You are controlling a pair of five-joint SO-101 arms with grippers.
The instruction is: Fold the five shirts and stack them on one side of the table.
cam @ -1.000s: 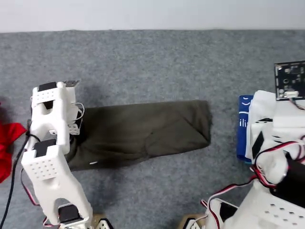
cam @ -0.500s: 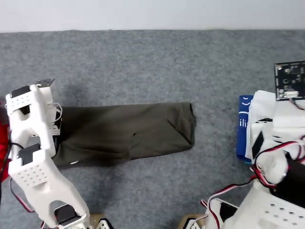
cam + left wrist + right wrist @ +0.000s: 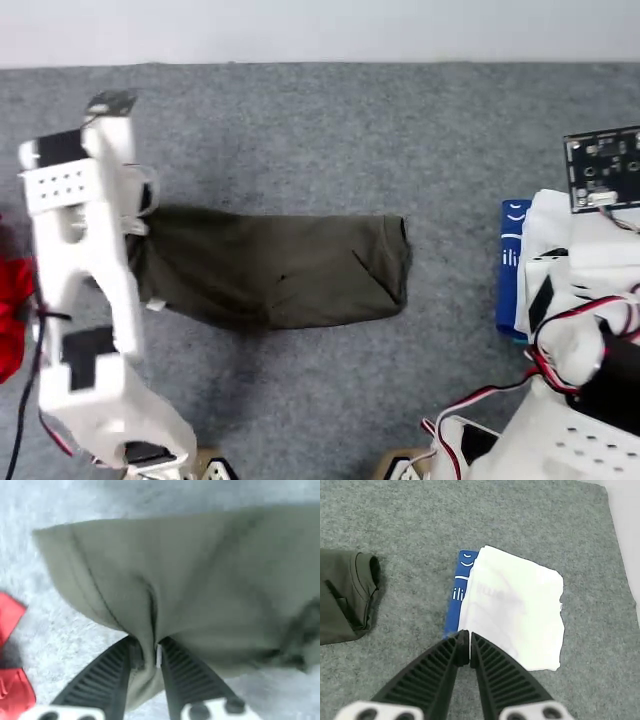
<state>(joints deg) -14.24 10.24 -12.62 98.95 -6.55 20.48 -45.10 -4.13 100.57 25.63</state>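
1. Left arm [image 3: 80,250]: white printed shells, boxy links. Black servos [image 3: 85,350] sit in the joints, and there is a hole grid on the shell well behind the fingers.
2. Left gripper [image 3: 147,647]: two black fingers [image 3: 112,667] with ribbed inner faces, tapering to the tips. White base behind them, dark screw holes.
3. Right arm [image 3: 590,420]: same white shells. Red, white and black wires [image 3: 545,335] loop off it. Black circuit board [image 3: 605,165] with a white connector.
4. Right gripper [image 3: 466,639]: same black ribbed fingers, white base behind.
5. Black cable [image 3: 25,400] runs along the left arm.
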